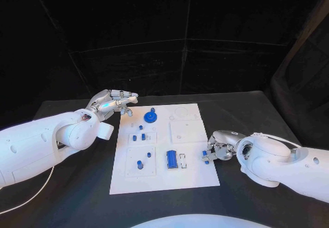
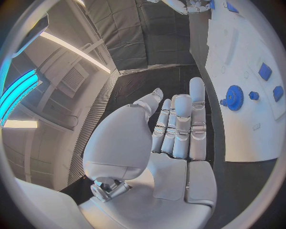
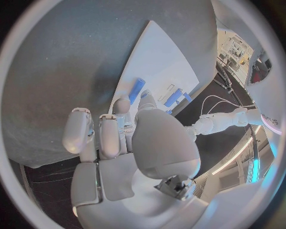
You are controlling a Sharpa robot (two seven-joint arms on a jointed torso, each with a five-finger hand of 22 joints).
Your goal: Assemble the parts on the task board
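Black table (image 1: pixel 254 107) | one white task board (image 1: pixel 192 175) between both hands | left hand (image 1: pixel 111 102) fingers apart, empty, one blue gear (image 1: pixel 150 116) beside it | right hand (image 1: pixel 220 147) about to pinch one small blue part (image 1: pixel 205 155)

Head camera: I look down from above on the black table (image 1: pixel 82 190), with the task board (image 1: pixel 164 147) in mid-frame, my left hand (image 1: pixel 110 102) just off its far left corner and my right hand (image 1: pixel 220 146) at its right edge.
Left wrist camera: it sits behind the left hand (image 2: pixel 173 138), very close, facing out along the fingers (image 2: pixel 197 114); the task board (image 2: pixel 250 109) curves past beside them.
Right wrist camera: it sits close behind the right hand (image 3: pixel 131 152), facing past it across the task board (image 3: pixel 161 67).
Shared: all three views take in the board; the left wrist view also catches the right hand (image 2: pixel 190 5) across it, and the right wrist view the left arm (image 3: pixel 223 121).
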